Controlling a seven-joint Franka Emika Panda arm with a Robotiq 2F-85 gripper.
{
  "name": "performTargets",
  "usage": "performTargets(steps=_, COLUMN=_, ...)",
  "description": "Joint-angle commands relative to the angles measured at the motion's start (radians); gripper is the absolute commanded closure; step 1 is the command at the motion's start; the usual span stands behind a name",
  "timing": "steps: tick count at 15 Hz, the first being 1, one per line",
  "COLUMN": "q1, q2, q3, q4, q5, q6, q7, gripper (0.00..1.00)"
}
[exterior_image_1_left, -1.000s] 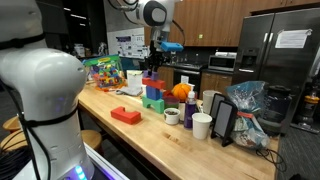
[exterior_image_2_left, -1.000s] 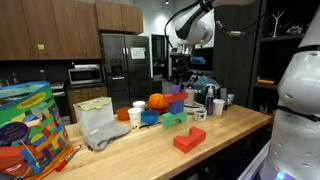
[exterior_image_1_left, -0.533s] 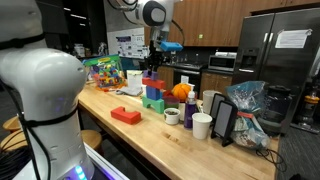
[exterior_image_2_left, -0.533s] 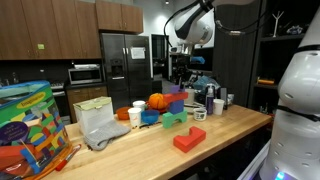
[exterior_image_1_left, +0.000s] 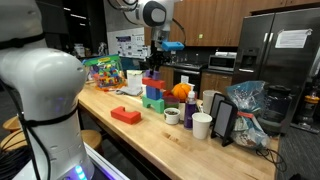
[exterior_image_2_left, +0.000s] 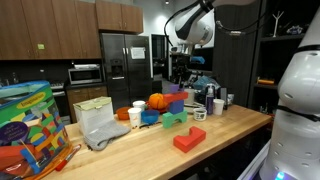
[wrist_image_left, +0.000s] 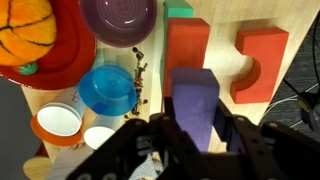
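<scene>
My gripper (wrist_image_left: 196, 128) is shut on a purple block (wrist_image_left: 196, 100), with a finger on each side of it. Below it in the wrist view are a red block (wrist_image_left: 187, 50), a red arch-shaped block (wrist_image_left: 262, 60) and the edge of a green block (wrist_image_left: 180, 12). In both exterior views the gripper (exterior_image_1_left: 152, 72) (exterior_image_2_left: 178, 82) hangs just over a stack of coloured blocks (exterior_image_1_left: 153, 95) (exterior_image_2_left: 173, 108) on the wooden counter. The purple block rests on the stack.
A blue bowl (wrist_image_left: 107, 90), a purple bowl (wrist_image_left: 118, 18), an orange ball (wrist_image_left: 30, 30) on a red plate and small cups (wrist_image_left: 57, 122) lie beside the stack. A loose red block (exterior_image_1_left: 126, 115) (exterior_image_2_left: 188, 140) lies near the counter's front. A toy box (exterior_image_2_left: 25, 125), mugs (exterior_image_1_left: 201, 125) and bags (exterior_image_1_left: 245, 110) stand around.
</scene>
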Motion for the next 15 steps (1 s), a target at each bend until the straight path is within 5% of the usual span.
performTargets(steps=1, q1=-0.021, q2=-0.019, q3=0.009, q4=-0.022, q5=0.013, q6=0.026, q7=-0.011, gripper=0.85)
performTargets(steps=15, q1=-0.020, q2=-0.024, q3=0.009, q4=-0.038, q5=0.017, q6=0.044, q7=-0.013, gripper=0.85)
